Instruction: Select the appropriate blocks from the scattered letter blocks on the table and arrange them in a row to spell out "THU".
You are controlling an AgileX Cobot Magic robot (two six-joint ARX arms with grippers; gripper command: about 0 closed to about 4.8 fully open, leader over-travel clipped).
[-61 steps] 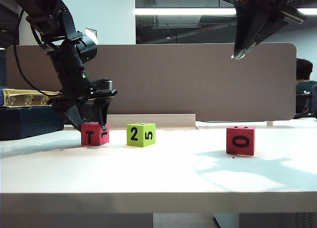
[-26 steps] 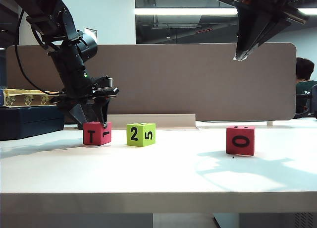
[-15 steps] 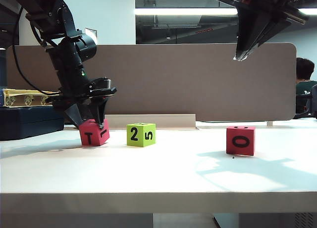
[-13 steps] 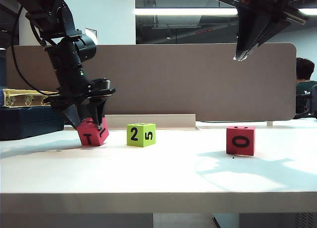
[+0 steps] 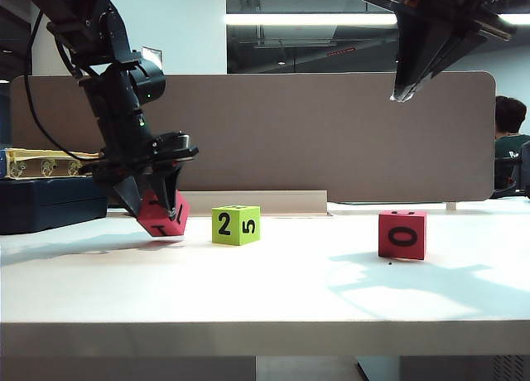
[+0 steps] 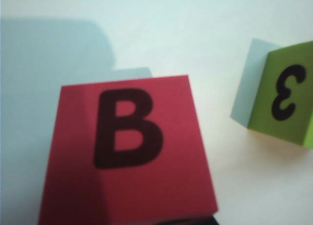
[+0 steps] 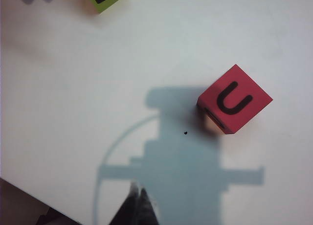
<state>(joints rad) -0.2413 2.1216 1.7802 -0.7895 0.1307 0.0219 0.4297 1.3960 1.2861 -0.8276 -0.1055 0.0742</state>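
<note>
Worktop (image 5: 273,298): wide, white and smooth, with a pale front edge nearest to the exterior camera.
Red block with "0" (image 5: 402,233): it rests flat on the worktop at about 3 o'clock from the green block, well apart from it. In the right wrist view its upper face shows a "U" (image 7: 234,99), and a tiny dark speck lies near it.
Green block (image 5: 236,224): it rests on the worktop near the middle, showing "2" and "5" to the exterior camera. In the left wrist view one face (image 6: 283,100) carries a "3".
Red block in the left pincer (image 5: 163,214): tilted, with one corner pointing down, lifted just off the worktop at about 9 o'clock from the green block, near it but apart. In the left wrist view a face with "B" (image 6: 128,154) fills much of the picture.
Left pincer (image 5: 153,203): it points down over the left part of the worktop, and its fingers pinch the tilted red block from two sides.
Right pincer (image 5: 401,89): it hangs high above the right part of the worktop, well above the "0" block, with its fingers pressed together and nothing between them. In the right wrist view the tips (image 7: 138,208) appear as one dark point.
Partition (image 5: 331,132): a brown board standing behind the worktop.
Dark case (image 5: 50,203): at the far left, behind the left arm.
</note>
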